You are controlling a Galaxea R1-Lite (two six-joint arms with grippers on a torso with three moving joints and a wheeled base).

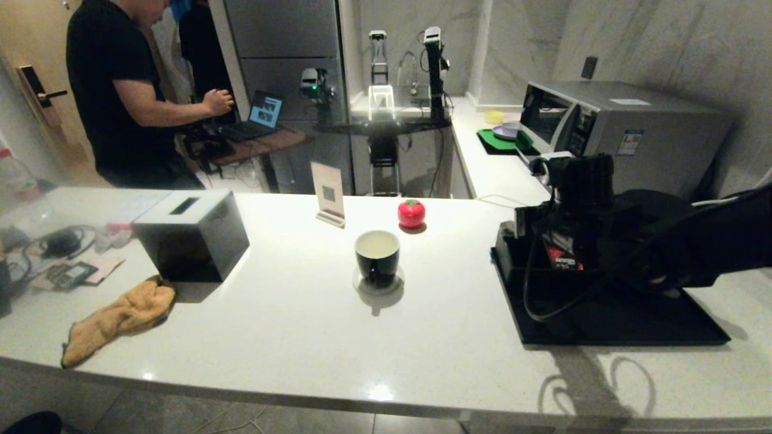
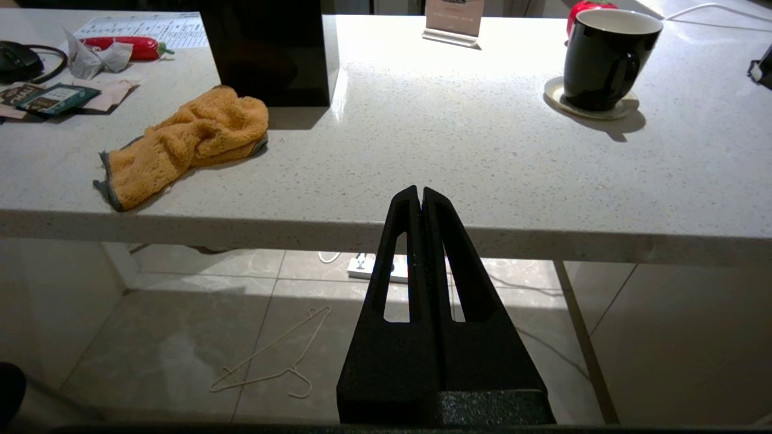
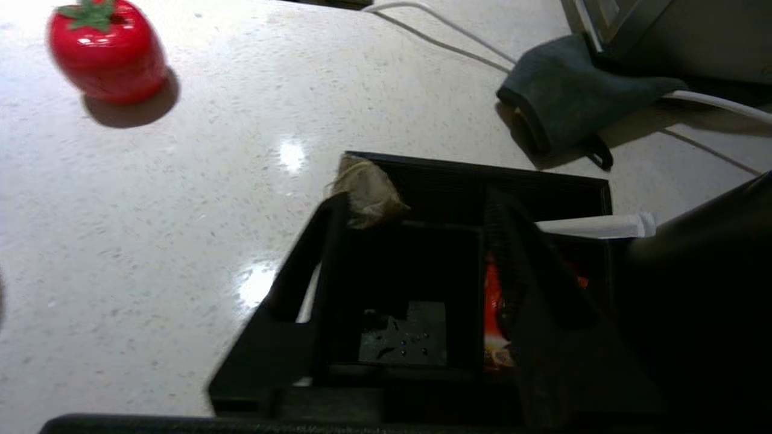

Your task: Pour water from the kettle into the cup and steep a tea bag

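White stone surface (image 1: 289,313) — I'm hovering my right end effector (image 3: 416,241), released, over the compartment box (image 3: 482,187); tea bag (image 3: 368,196) sitting just beside one fingertip.

The right tool (image 3: 416,211) stands open over the black compartment box (image 3: 543,187), a brown tea bag (image 3: 368,193) at 1 fingertip.

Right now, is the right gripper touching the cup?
Apart. In the head view the right gripper hangs over the black compartment box on the tray, with bare counter between it and the cup.
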